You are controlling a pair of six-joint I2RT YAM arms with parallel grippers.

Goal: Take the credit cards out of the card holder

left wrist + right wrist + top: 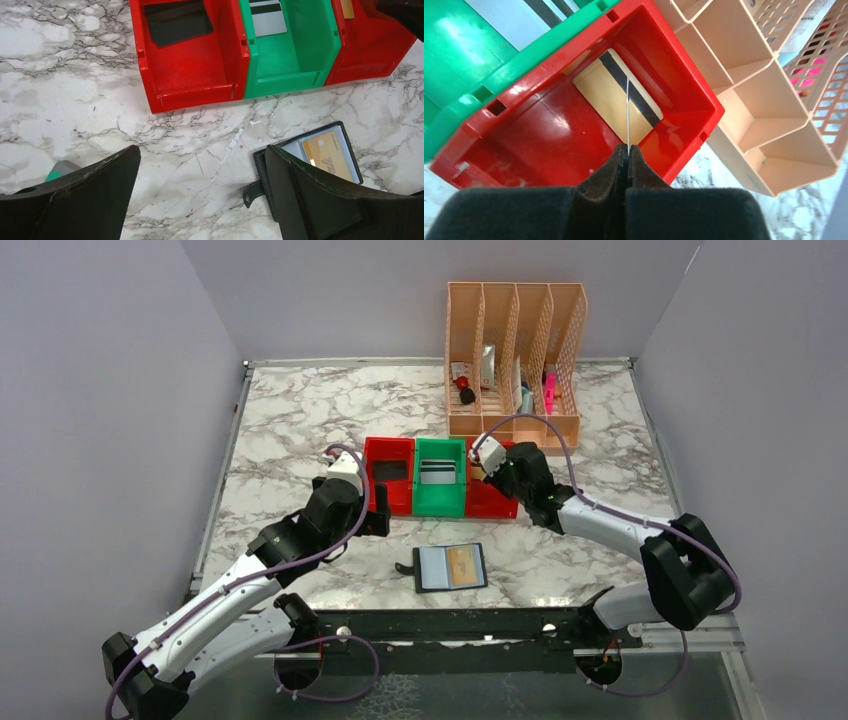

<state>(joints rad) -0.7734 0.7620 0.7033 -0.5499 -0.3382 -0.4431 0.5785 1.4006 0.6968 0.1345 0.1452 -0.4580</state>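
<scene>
Your right gripper (628,150) pinched a card (628,107) edge-on over the right red bin (549,140); your left gripper (202,152) hung wide open, empty. The card holder (450,567) lay open on the table (300,420), a gold card (327,155) inside: likely release, then fetch that

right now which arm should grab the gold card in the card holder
Left: the left gripper hangs open, empty, near the card holder; the right gripper is shut on a card over a red bin.
</scene>
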